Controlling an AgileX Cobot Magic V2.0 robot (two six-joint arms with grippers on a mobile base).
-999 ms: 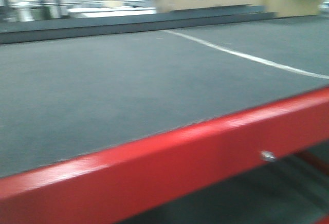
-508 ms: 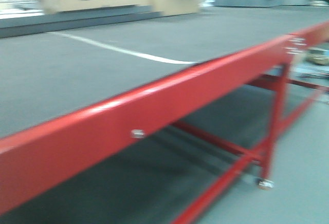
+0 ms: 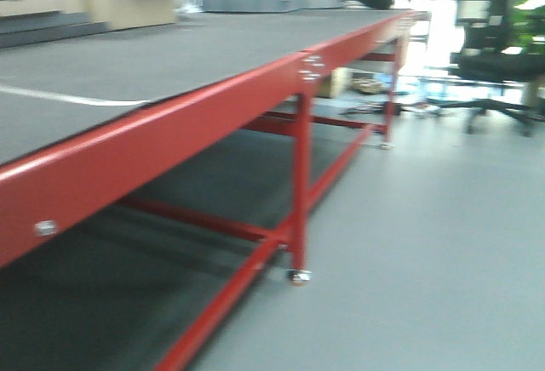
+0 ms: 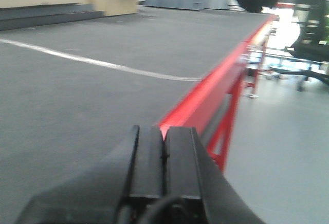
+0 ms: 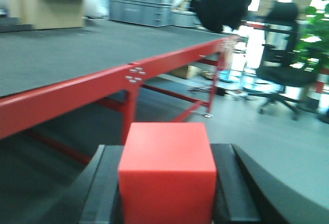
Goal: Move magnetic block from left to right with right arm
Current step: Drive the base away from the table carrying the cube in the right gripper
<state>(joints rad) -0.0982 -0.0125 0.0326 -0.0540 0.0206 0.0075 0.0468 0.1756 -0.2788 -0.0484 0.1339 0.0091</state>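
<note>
The right gripper (image 5: 167,151) has its jaws clamped on the magnetic block (image 5: 167,180), a plain red cube sitting square between the two black fingers (image 5: 103,183). From that wrist view, the red rail of the table (image 5: 77,93) runs off toward 10 o'clock, and an office chair (image 5: 280,62) stands on the grey floor (image 5: 267,142) at about 2 o'clock. The left gripper (image 4: 163,149) hangs low over the grey table top, its jaws pressed together with nothing between them. A white line (image 4: 103,63) crosses the top at about 11 o'clock from it, and the red edge lies just at 1 o'clock.
</note>
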